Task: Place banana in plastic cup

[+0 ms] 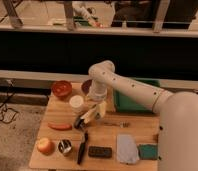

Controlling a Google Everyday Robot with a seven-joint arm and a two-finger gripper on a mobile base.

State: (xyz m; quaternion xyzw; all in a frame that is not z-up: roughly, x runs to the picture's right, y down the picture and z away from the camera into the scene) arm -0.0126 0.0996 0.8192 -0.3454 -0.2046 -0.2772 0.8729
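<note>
Right, banana (97, 112) first: I can't make it out; just in front of the plastic cup (76, 102) and a little to its right in the picture, close to the rim but not in it, is the gripper's own finger, a pale yellow length slanting over the wooden table (142, 131). I can't see which way the banana's long axis runs. The gripper (88, 119) is right down by the cup, the arm reaching in from the right side of the picture, but I cannot tell whether it has a grip on the fruit. My read: the approach from above lets the banana be tipped end-first, since it should be longer than the cup is wide. A carrot (59, 126) lies in front of the cup, and a reddish-brown bowl (62, 89) stands behind it.
</note>
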